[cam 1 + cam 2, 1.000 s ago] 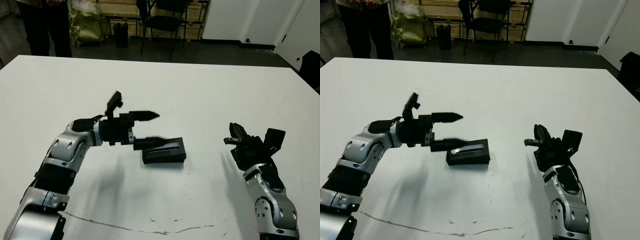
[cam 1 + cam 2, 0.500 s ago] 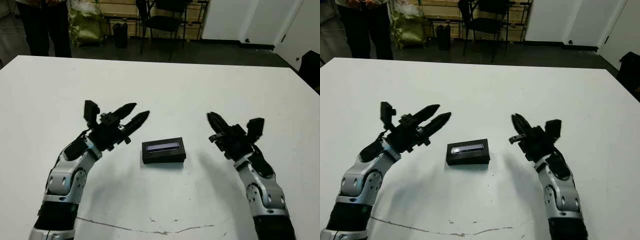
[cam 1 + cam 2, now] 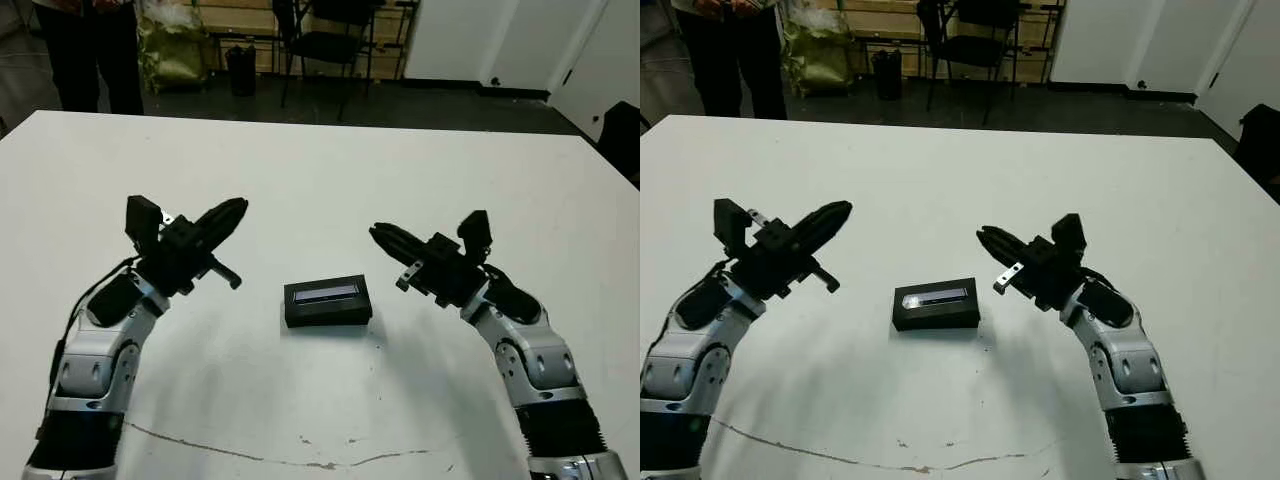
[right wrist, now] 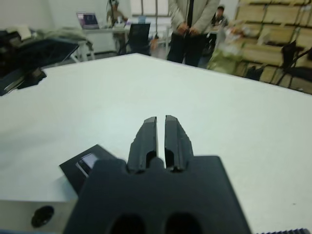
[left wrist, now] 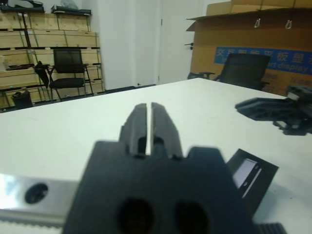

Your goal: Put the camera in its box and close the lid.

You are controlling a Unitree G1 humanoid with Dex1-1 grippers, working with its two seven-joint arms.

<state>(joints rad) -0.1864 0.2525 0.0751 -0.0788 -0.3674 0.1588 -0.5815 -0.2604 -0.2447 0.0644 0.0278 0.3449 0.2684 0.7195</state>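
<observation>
Both tools, left (image 3: 225, 212) and right (image 3: 385, 237), are closed and empty, flanking the lid (image 3: 327, 300) on the table (image 3: 320, 170)

Both arms are built of rounded silver-grey shells joined by black ribbed sections, with small dark screw holes in the forearm casings and a thin black cable looping beside the left forearm. Each ends in a blocky matte-black gripper, the left gripper (image 3: 222, 215) and right gripper (image 3: 385, 238), with two tapered, pointed black fingers.
</observation>
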